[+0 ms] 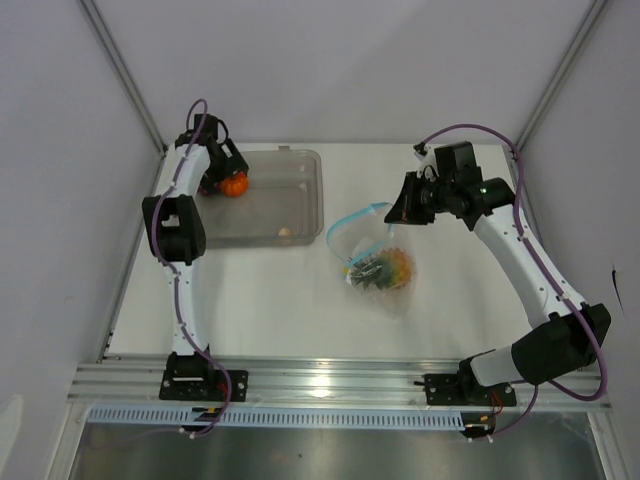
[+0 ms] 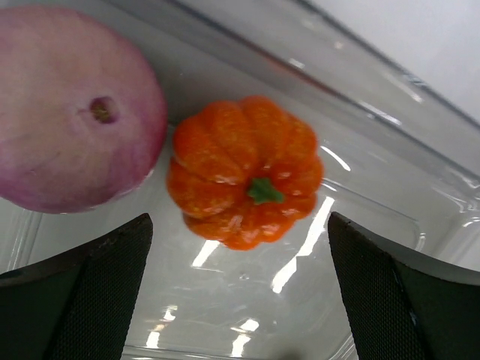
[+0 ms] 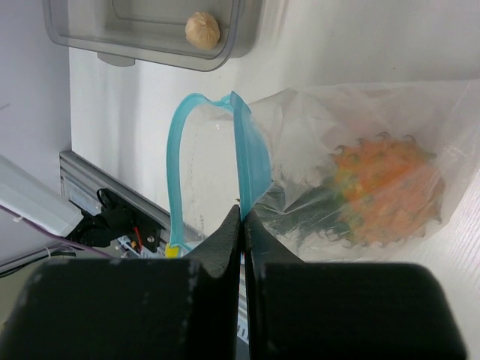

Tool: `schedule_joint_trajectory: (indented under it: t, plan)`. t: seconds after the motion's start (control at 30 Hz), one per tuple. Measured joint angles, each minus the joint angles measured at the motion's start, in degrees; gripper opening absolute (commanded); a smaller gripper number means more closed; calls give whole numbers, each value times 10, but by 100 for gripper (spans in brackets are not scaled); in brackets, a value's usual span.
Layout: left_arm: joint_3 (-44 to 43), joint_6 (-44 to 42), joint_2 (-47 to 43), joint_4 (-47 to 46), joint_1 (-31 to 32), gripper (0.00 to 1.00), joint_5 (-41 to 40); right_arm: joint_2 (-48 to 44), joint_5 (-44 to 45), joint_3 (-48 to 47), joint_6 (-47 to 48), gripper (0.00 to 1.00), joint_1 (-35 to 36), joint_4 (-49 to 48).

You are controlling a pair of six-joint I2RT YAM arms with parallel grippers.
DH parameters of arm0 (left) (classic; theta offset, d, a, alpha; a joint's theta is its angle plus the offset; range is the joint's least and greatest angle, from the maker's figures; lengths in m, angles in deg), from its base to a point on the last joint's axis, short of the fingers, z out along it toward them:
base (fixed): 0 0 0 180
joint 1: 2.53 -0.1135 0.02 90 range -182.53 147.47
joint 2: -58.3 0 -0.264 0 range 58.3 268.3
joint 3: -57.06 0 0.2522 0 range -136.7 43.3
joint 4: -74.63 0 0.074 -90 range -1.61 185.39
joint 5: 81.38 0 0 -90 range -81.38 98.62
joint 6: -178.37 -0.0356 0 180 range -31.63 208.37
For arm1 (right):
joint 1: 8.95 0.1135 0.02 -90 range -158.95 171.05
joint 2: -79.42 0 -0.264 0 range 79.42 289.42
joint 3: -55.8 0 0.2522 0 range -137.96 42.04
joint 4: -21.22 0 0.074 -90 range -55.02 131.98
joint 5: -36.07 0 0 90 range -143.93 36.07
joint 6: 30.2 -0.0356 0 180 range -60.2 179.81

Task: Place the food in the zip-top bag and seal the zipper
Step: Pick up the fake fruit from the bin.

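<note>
The round orange (image 2: 244, 171) pumpkin and the purple-red onion (image 2: 71, 109) lie side by side in a grey translucent tray (image 1: 305, 205). My left gripper (image 2: 240, 292) hangs open just above the pumpkin (image 1: 234, 185), one finger on each side, touching nothing. The tiny beige bulb (image 1: 286, 233) rests at the tray's near right corner. The clear zip-top bag (image 1: 378, 262) lies mid-table with the pineapple (image 3: 382, 187) inside. Its light blue zipper (image 3: 251, 154) gapes in a loop. My right gripper (image 3: 243, 214) is shut on one side of that strip, holding the mouth up.
The tray's rim (image 3: 82, 34) stands left of the bag, a short gap apart. White enclosure walls close in on both sides and the back. An aluminium rail (image 1: 330, 380) with both arm bases runs along the near edge.
</note>
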Motion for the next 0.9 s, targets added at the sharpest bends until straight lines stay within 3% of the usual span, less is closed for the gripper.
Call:
schedule_joint_trajectory:
  t: [0.17,0.4,0.57,0.8,0.9]
  plan:
    - [-3,8,16,24,-16,99,19,0,-8,5,-2,0,0,-14]
    - [-79,15,77,63,-28,97,55,0,-13,14,-10,0,-1,-36]
    - [-82,24,82,68,-31,77,75,0,-16,21,-13,0,-7,-50]
    - [-24,43,56,25,-38,29,102,-1,-23,38,-13,0,-17,-61]
    - [-6,45,47,8,-39,20,104,-3,-24,42,-15,0,-21,-62]
